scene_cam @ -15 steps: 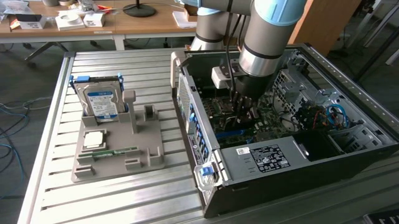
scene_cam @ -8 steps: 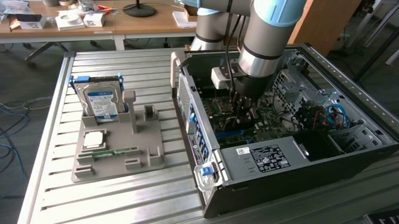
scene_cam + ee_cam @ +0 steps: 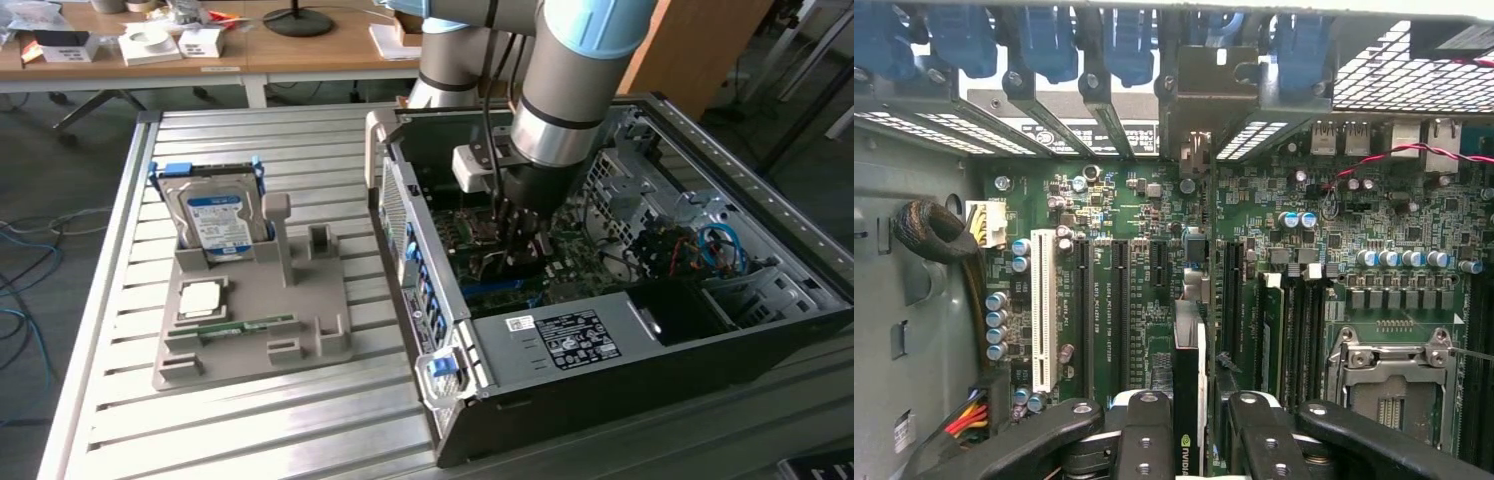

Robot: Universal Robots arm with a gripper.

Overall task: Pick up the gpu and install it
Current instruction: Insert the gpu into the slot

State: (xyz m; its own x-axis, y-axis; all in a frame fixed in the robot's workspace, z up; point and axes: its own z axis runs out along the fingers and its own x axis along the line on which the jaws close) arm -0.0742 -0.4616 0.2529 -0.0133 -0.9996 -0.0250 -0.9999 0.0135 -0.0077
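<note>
The gripper (image 3: 1189, 432) is inside the case (image 3: 561, 340), part-closed and pinching the gpu (image 3: 1188, 350) by its flat faces. The card hangs edge-on between the fingers (image 3: 1144, 440), just above the motherboard (image 3: 1134, 200). The main risk looks like misalignment: if the card's edge misses the slot (image 3: 1159, 275) below, pressing could bend it or scrape nearby capacitors (image 3: 997, 320). Its bracket end could also snag the rear frame (image 3: 1194, 90) ahead of the gripper.

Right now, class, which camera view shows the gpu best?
The wrist view: the gpu stands edge-on in the claw, over the motherboard slots. In the exterior view it is too dark to tell apart under the arm.
</note>
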